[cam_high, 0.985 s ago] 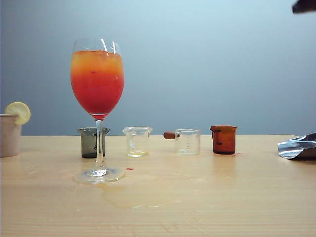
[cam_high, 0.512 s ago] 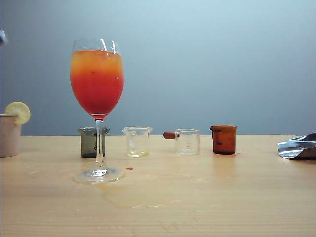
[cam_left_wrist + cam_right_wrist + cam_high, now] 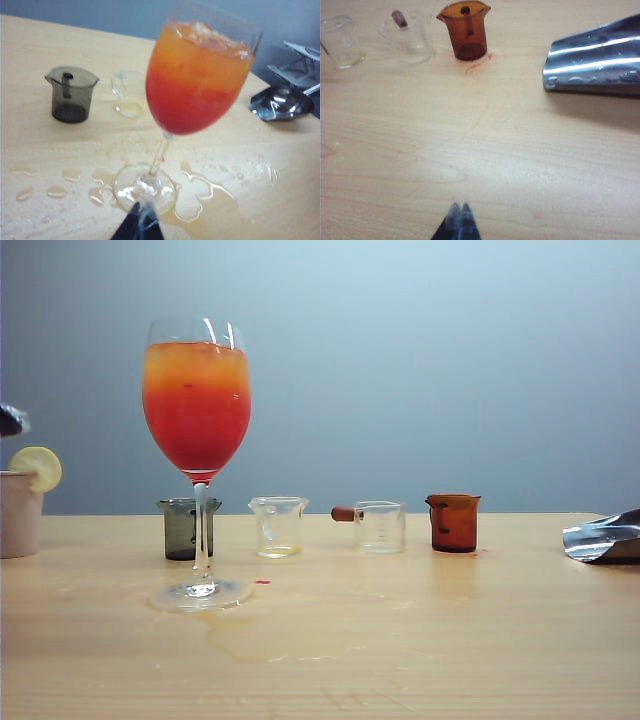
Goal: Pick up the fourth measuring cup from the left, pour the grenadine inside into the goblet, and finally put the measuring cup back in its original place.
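The amber cup [image 3: 454, 522] is being seen standing upright on the counter [image 3: 420, 630], fourth from the left in a row of small cups, well apart from both grippers. A red smear [image 3: 479, 63] is lying on the counter just beside its base. No liquid level is being made out inside it. The goblet [image 3: 198, 455] is standing in front of the row's left end, its bowl filled with a drink shading from orange at the top to red below; the grenadine [image 3: 187, 102] is showing as that red lower layer. Puddles [image 3: 200, 192] are spread around the goblet's foot. Behind the stem a grey cup [image 3: 186, 528] is standing, then a clear cup [image 3: 277, 526] holding a little yellowish liquid, then another clear cup [image 3: 378, 527] with a brown handle. A beige cup with a lemon slice [image 3: 36, 468] is being cut off at the left edge, and a shiny metal scoop [image 3: 603, 537] at the right edge.

The left gripper [image 3: 140, 222] is hanging in the air well to the left of the goblet, its fingers together. The right gripper [image 3: 459, 220] is hovering over bare counter, fingers pressed together and empty.
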Controlling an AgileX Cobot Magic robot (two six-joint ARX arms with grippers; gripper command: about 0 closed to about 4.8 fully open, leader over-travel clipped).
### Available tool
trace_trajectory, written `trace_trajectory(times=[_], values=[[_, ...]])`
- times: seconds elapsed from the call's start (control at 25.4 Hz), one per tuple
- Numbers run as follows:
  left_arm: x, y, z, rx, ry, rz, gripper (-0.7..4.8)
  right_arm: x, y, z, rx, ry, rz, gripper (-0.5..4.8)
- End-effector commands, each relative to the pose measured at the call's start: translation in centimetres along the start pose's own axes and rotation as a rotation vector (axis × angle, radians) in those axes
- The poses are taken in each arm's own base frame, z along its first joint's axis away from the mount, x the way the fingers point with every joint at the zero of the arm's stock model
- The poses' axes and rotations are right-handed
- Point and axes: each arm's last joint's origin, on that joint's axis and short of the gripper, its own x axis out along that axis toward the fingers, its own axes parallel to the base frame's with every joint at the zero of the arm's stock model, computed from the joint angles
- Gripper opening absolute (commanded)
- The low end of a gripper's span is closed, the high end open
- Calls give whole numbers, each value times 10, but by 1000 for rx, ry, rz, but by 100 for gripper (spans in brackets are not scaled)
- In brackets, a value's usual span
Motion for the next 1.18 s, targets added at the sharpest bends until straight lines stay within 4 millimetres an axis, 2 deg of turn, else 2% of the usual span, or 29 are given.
trace_trajectory(times=[0.04,0.32,0.43,0.51,0.59,0.79,0.95,1.18], values=[[0,-1,0,-20,15,-15,-4,1,0,0,2,-21,-6,-6],[0,0,0,-20,15,-12,-4,2,0,-1,-6,-35,-2,4],[0,9,2,-32,2,34,-4,1,0,-1,-6,-36,0,4],[-1,21,5,-45,-21,116,-4,1,0,-1,-6,-37,0,4],[-7,40,10,-66,-77,314,-4,1,0,0,-6,-38,0,4],[-16,59,14,-85,-138,531,-4,-1,-3,1,3,-64,-16,4],[-17,60,14,-86,-143,549,-4,-8,-19,10,36,-188,-169,4],[-17,60,14,-87,-140,550,-4,-9,-25,10,50,-195,-231,4]])
